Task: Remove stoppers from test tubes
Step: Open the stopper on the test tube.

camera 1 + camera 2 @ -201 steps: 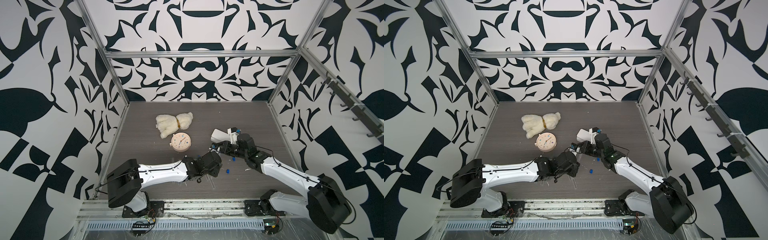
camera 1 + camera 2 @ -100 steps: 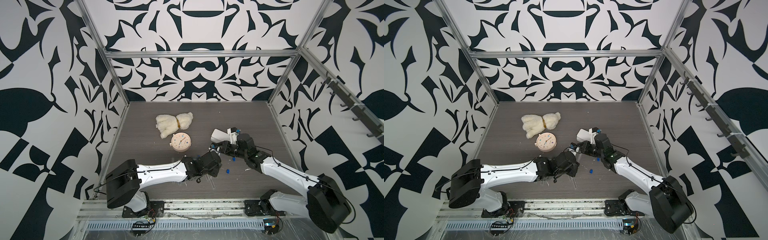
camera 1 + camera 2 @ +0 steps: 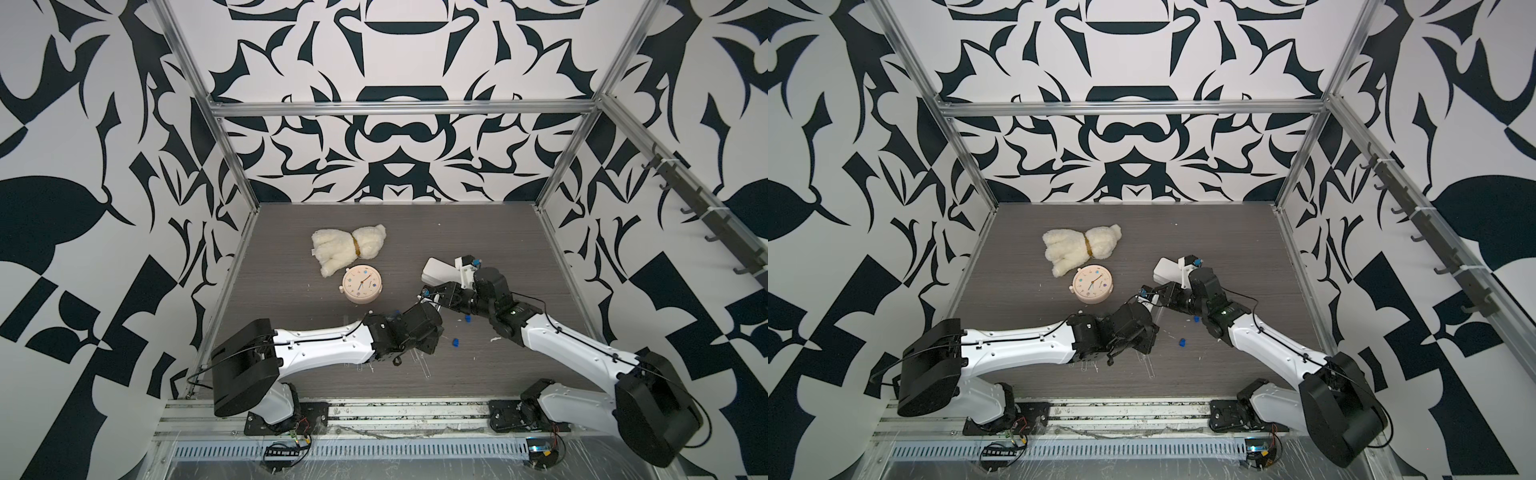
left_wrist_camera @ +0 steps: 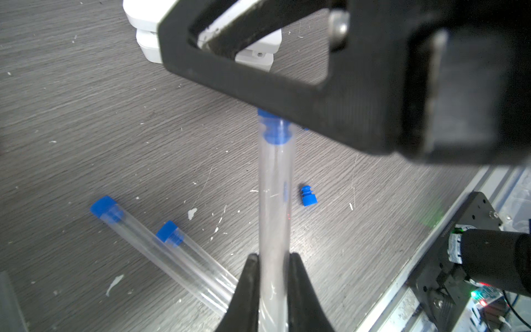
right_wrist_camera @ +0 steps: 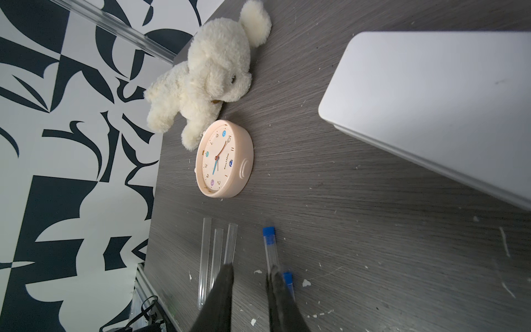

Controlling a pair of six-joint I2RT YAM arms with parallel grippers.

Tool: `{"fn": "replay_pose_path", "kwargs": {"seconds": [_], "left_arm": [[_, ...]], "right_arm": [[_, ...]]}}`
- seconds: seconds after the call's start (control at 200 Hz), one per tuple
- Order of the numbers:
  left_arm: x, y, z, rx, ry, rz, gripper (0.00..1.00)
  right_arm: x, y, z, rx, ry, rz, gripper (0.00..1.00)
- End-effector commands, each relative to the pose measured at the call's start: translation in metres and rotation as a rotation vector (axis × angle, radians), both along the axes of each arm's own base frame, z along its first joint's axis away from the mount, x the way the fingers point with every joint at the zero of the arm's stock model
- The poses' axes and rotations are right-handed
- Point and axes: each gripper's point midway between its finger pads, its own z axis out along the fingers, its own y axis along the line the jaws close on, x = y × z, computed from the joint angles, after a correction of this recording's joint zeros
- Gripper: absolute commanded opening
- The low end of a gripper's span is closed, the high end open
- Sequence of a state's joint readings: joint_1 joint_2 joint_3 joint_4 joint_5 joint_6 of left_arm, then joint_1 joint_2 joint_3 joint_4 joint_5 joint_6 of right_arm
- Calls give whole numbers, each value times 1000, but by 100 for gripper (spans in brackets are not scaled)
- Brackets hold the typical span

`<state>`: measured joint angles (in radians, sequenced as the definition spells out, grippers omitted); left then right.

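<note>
My left gripper (image 4: 271, 258) is shut on a clear test tube (image 4: 274, 201) and holds it up off the table. A blue stopper (image 4: 273, 133) sits in that tube's far end, right under a finger (image 4: 287, 92) of my right gripper (image 5: 250, 273). The right gripper's jaws stand open, and only bare table shows between them. Two more stoppered test tubes (image 4: 149, 247) lie side by side on the table. Three unstoppered tubes (image 5: 217, 253) lie near the clock. Loose stoppers (image 3: 455, 342) (image 3: 467, 318) rest on the table between the arms.
A pink clock (image 3: 360, 284) and a cream plush toy (image 3: 347, 249) lie behind the left arm. A white box (image 3: 440, 270) sits just behind the right gripper. White flecks are scattered over the dark wood table (image 3: 291, 291). Patterned walls close in three sides.
The right gripper's jaws have parted a little. Both arms stay almost where they were, and the left gripper still holds the tube.
</note>
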<state>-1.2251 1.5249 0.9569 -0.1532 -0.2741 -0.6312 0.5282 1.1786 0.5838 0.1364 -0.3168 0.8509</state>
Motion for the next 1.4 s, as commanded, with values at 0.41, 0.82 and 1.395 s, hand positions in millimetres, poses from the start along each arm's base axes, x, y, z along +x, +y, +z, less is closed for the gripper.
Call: {"fn": "replay_pose_path", "kwargs": {"seconds": [0.41, 0.82, 1.395], "left_arm": [[1, -3, 12, -28, -21, -9, 15], [1, -4, 12, -23, -20, -11, 15], [1, -5, 12, -25, -20, -11, 15]], "right_arm": [[2, 7, 18, 31, -49, 30, 26], [0, 10, 17, 39, -43, 44, 14], [1, 9, 16, 31, -52, 39, 0]]}}
